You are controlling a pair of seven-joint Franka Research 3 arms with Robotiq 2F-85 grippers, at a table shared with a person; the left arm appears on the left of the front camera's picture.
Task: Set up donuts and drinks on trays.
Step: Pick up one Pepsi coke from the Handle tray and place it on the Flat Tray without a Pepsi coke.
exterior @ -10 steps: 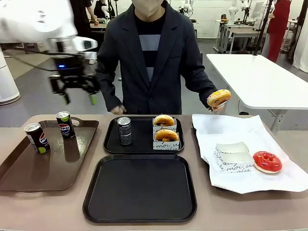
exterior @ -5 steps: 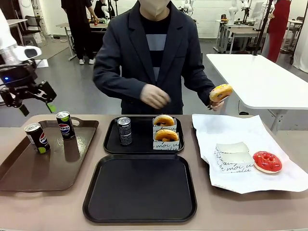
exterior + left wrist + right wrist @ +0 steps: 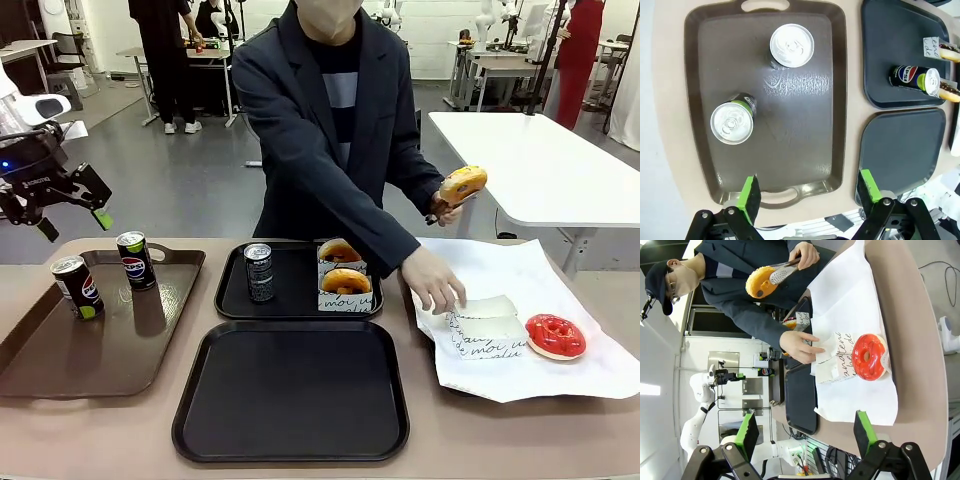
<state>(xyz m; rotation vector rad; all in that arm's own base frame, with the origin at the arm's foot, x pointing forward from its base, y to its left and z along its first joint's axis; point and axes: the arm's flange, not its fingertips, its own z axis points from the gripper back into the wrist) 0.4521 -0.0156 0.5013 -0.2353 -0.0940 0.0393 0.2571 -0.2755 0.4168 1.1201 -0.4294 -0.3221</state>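
Observation:
The far black tray (image 3: pixel 295 302) carries one drink can (image 3: pixel 259 272) and two donuts (image 3: pixel 346 283) in paper sleeves. Nothing lies on the near black tray (image 3: pixel 292 390). Two more cans (image 3: pixel 76 285) (image 3: pixel 791 46) stand on a brown handled tray (image 3: pixel 790 125). My left gripper (image 3: pixel 75 224) (image 3: pixel 809 192) hangs open in the air above that tray's left end, holding nothing. The person lifts a yellow-iced donut (image 3: pixel 461 185) in tongs and rests the other hand (image 3: pixel 432 280) on an empty sleeve (image 3: pixel 487 327). My right gripper (image 3: pixel 804 432) is open, high over the table's right side.
White paper (image 3: pixel 520 275) covers the table's right part, with a red-iced donut (image 3: pixel 555 336) (image 3: pixel 870 356) beside the sleeve. The person leans over the far edge, an arm stretched across the far tray's right corner. A white table stands behind at the right.
My left gripper swung left from beside the person to above the brown tray's left end. The person's free hand moved from the far tray down onto the empty sleeve.

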